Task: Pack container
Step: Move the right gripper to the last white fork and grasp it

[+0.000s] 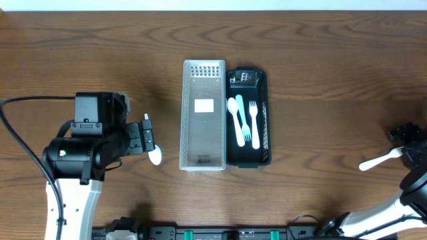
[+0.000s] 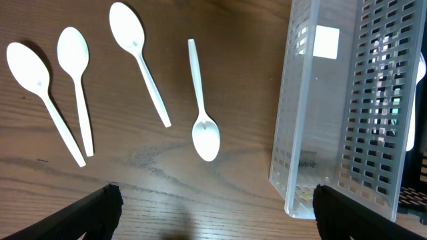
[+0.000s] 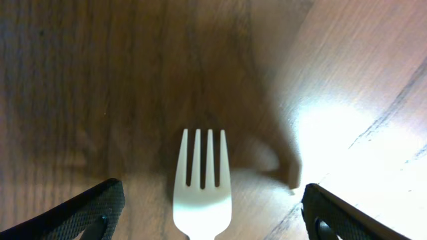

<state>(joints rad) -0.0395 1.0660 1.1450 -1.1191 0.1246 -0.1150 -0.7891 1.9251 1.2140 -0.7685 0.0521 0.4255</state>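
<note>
left jaws wide apart, empty, four white spoons (image 2: 203,127) on tabletop (image 2: 240,67), right jaws wide apart, fork (image 3: 202,200) between, ungripped, clear bin (image 1: 184,113) beside black tray (image 1: 267,120)

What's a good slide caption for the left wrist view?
Open left gripper hovers over four white plastic spoons on a wooden table, beside a clear perforated bin.

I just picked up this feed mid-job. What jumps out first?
Mid-table, a pale slotted container sits empty beside a black tray, which already holds three utensils. Four white spoons lie loose on the wood to the container's left. At the far right edge of the table, a lone white fork lies between the open jaws of the right gripper.
</note>
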